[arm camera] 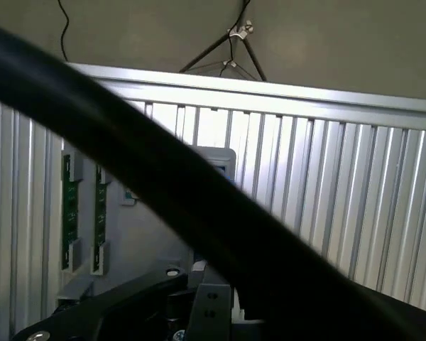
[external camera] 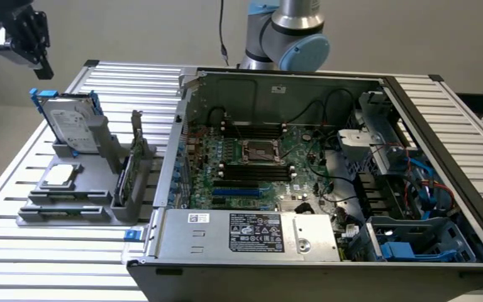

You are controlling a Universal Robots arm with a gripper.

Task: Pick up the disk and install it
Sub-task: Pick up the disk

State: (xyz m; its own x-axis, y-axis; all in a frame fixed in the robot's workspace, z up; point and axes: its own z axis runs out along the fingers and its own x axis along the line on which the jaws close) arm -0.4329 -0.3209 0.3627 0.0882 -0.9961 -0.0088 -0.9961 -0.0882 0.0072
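Hovering over ribbed aluminium table (external camera: 23, 251), claw (external camera: 40, 63) above racked disk (external camera: 70, 123); openness untellable; pale wall (external camera: 141, 31) behind.

A plain beige wall (external camera: 141, 31) spans the top of the frame behind a ribbed silver aluminium bench (external camera: 57, 264), a thin black cable (external camera: 221, 25) hanging at upper centre.

The arm (external camera: 296, 22) is built of silver tubing and capped with a light-blue joint cover (external camera: 305, 51). The claw (external camera: 30, 50) is finished in black.
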